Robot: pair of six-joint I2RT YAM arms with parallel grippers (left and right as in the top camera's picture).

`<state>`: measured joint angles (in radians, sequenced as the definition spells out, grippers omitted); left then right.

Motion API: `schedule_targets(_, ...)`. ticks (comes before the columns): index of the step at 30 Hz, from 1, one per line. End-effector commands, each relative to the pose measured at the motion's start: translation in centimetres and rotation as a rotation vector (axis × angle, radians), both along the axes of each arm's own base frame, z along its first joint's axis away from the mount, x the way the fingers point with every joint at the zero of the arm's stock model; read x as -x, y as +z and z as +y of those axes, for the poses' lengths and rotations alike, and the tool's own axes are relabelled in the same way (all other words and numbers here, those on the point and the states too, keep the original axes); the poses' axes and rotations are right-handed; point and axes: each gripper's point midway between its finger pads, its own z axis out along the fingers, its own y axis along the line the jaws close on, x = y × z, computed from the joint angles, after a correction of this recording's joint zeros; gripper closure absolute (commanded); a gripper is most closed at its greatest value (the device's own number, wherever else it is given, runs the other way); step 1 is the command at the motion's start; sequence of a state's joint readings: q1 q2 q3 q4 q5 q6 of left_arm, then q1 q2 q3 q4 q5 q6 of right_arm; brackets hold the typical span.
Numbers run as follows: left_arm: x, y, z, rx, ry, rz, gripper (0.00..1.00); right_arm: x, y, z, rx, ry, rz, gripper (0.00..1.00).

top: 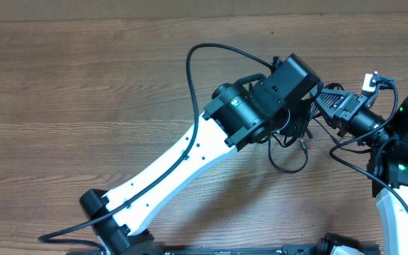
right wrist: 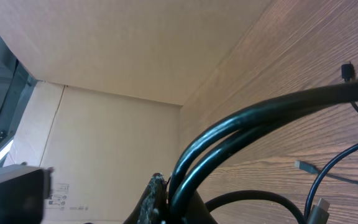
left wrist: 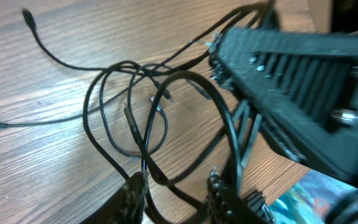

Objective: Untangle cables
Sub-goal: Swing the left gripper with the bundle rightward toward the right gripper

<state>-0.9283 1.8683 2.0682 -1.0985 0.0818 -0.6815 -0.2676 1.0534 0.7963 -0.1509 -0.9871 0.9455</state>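
The cables (top: 289, 152) are thin black cords in a tangled loop on the wooden table, between the two grippers. In the left wrist view the loops (left wrist: 135, 106) spread across the wood, and one plug end (left wrist: 28, 17) trails to the far left. My left gripper (left wrist: 176, 198) stands open high over the tangle, with strands running between its fingers (left wrist: 132, 199). From the right, my right gripper (top: 322, 99) reaches in. It is shut on two cable strands (right wrist: 260, 118) that arch away over the table. Its ribbed black body (left wrist: 291, 68) fills the left wrist view's right side.
The left arm's head (top: 289, 85) covers part of the tangle from above. Its own thicker cable (top: 190, 78) arcs over the table. A cardboard wall (right wrist: 117, 56) stands behind the table edge. Something colourful (left wrist: 309, 193) lies at the near right corner.
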Motion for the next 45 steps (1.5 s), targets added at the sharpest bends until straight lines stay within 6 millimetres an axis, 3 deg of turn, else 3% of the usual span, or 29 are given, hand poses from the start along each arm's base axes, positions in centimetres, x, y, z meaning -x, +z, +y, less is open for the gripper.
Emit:
schedule_targets(1, 0.5, -1.7, -1.8, 0.019, -0.033, 0.076, 0.72, 0.0, 0.4, 0.2, 0.012, 0.008, -0.023, 0.96)
schedule_targets(7, 0.9, -1.4, -2.4, 0.049, -0.086, 0.080, 0.75, 0.0, 0.4, 0.1, 0.012, 0.007, -0.023, 0.96)
schedule_targets(11, 1.4, -1.0, -2.5, 0.076, -0.129, 0.106, 0.67, 0.0, 0.4, 0.1, 0.012, 0.007, -0.023, 0.96)
schedule_targets(22, 0.0, -0.8, -0.4, 0.133, -0.117, 0.218, 0.58, 0.0, 0.4, 0.1, 0.013, 0.006, -0.023, 0.96)
schedule_targets(35, 0.7, 1.9, -2.1, 0.314, -0.179, 0.319, 0.47, 0.0, 0.4, 0.1, 0.014, 0.004, -0.023, 0.97)
schedule_targets(45, 0.4, 0.4, -2.3, 0.218, -0.103, 0.244, 0.47, 0.0, 0.4, 0.1, 0.013, 0.004, -0.022, 0.96)
